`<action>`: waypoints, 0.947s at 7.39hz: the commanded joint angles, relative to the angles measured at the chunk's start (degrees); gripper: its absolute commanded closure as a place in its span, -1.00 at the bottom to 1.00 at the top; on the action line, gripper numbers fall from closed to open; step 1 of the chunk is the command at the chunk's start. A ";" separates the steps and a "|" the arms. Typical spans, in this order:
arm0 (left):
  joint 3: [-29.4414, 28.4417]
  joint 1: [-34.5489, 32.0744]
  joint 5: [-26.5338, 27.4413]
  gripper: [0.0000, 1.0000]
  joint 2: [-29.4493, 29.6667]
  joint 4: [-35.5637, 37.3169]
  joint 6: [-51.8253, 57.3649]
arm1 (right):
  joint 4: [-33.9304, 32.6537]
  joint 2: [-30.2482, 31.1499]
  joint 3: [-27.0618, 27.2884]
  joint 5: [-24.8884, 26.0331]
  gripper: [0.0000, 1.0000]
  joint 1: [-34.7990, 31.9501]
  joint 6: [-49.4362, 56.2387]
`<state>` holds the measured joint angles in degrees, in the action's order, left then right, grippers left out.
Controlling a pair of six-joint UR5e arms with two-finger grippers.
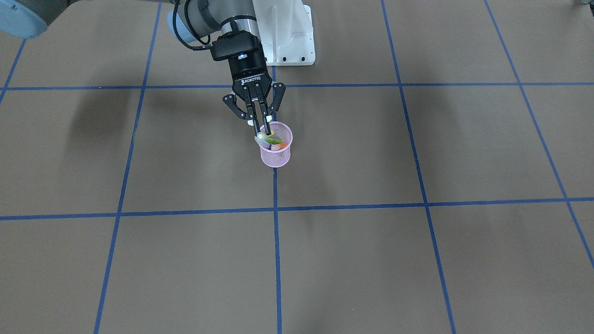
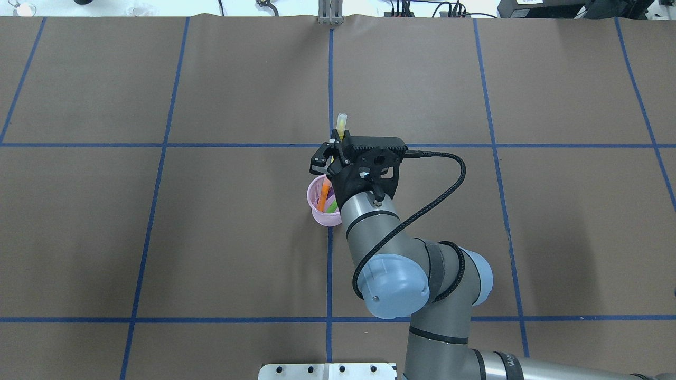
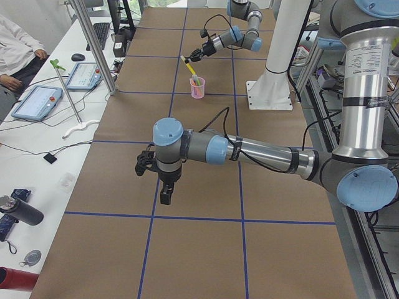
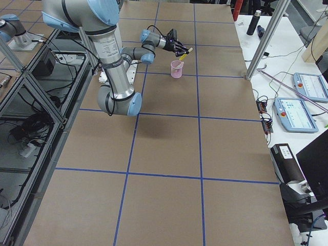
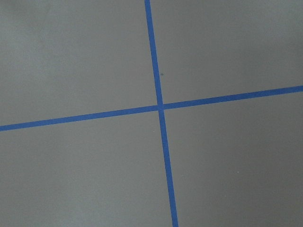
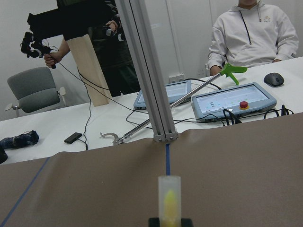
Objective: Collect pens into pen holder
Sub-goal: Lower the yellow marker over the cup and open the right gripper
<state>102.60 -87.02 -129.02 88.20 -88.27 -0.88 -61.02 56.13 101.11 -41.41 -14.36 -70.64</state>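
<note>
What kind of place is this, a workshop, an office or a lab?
Most likely a robotics lab: the left arm and right arm stand at a table gridded with blue tape, and control tablets lie on a side bench near a seated person.

Brown paper covers the bench (image 1: 417, 260) from edge to edge, and blue tape lines (image 1: 277, 260) cut it into big squares. Right on the centre line, about midway between the robot's edge and the operators' edge, stands the pink mesh pen holder (image 1: 275, 157). It's upright, base flat on the paper, sitting over the tape. Behind it, at the robot's edge, the white mounting plate (image 1: 290, 44) rests on that same line. Across at the operators' edge, an aluminium post (image 2: 330, 11) stands where the centre line ends.
</note>
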 commanded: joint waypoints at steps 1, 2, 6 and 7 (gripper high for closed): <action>-0.90 0.01 0.00 -0.99 0.30 -0.58 0.00 | 0.20 0.03 0.05 2.03 0.61 1.96 0.06; -1.00 0.01 0.00 -0.99 0.31 -1.02 0.00 | 0.20 0.38 -0.03 3.08 -0.29 2.40 0.06; -1.00 0.01 0.00 -0.99 0.31 -1.20 0.00 | 3.52 -0.40 1.02 2.74 -0.96 1.44 0.06; -1.09 0.01 0.00 -0.99 0.31 -1.29 0.09 | 3.80 -0.50 1.54 -3.00 -0.96 -1.09 -0.46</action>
<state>101.57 -87.01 -129.02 88.50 -89.48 -0.86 -58.15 55.93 102.04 -39.83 -13.22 -70.67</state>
